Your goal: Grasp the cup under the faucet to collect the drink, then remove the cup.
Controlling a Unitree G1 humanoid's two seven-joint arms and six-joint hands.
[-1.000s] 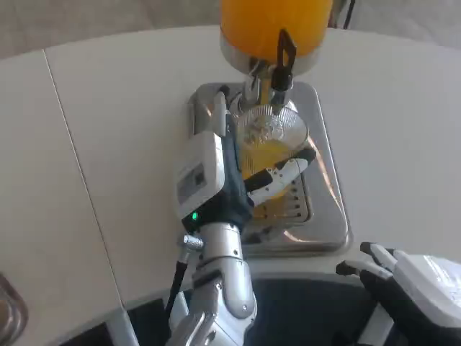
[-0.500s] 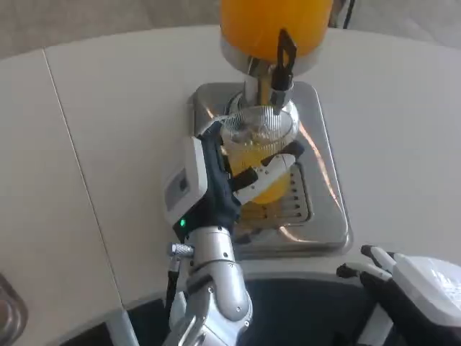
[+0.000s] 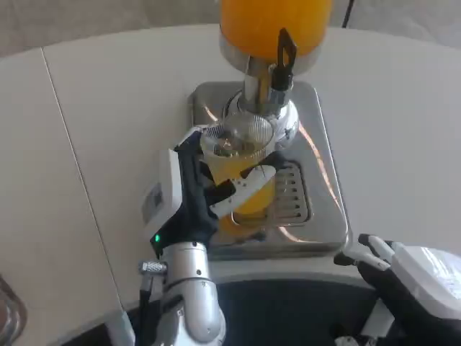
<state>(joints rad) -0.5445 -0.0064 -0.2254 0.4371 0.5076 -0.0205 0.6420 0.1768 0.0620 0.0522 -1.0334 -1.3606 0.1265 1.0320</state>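
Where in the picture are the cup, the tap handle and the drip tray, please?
cup (image 3: 238, 155): head view, on its clear wall above the juice.
tap handle (image 3: 287, 47): head view, on the black lever.
drip tray (image 3: 325, 191): head view, on its bare steel right side.

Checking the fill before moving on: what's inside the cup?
Orange drink sits in the lower part of the clear cup. The left robot hand gripping its side hides part of the level.

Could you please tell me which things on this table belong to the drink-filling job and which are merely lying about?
Part of the job:
- cup with orange drink, held by the left hand
- faucet
- drink dispenser
- drip tray

Just about:
- right hand, at the table edge, holding nothing
- metal object at the lower left corner
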